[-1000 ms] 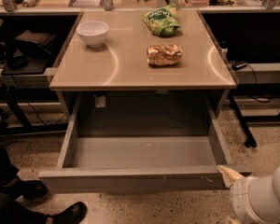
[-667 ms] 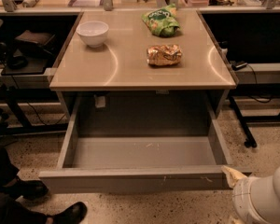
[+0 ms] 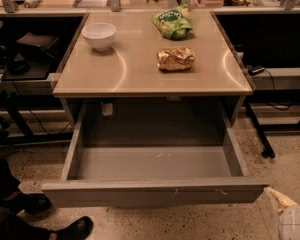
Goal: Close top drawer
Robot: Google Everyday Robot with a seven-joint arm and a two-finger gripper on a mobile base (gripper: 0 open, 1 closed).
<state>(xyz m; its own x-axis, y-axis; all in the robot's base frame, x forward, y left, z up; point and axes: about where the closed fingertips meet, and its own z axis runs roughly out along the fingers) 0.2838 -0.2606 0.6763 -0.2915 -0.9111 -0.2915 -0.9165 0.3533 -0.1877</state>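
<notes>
The top drawer (image 3: 155, 191) is a wide, shallow grey metal drawer pulled far out from under the beige table (image 3: 140, 74). Its flat front faces me and shows small pale scratch marks right of centre. The drawer is empty inside. My gripper (image 3: 277, 198) shows only as a pale tip at the bottom right corner, just right of and below the drawer front's right end, with the white arm (image 3: 296, 223) behind it.
On the table stand a white bowl (image 3: 99, 35), a green snack bag (image 3: 172, 23) and a golden snack bag (image 3: 175, 58). Dark shoes and a leg (image 3: 20, 219) are at bottom left. A table leg with cables (image 3: 262, 134) stands at the right.
My arm and gripper have drawn down and to the right, showing less in the corner. The drawer stays open as before.
</notes>
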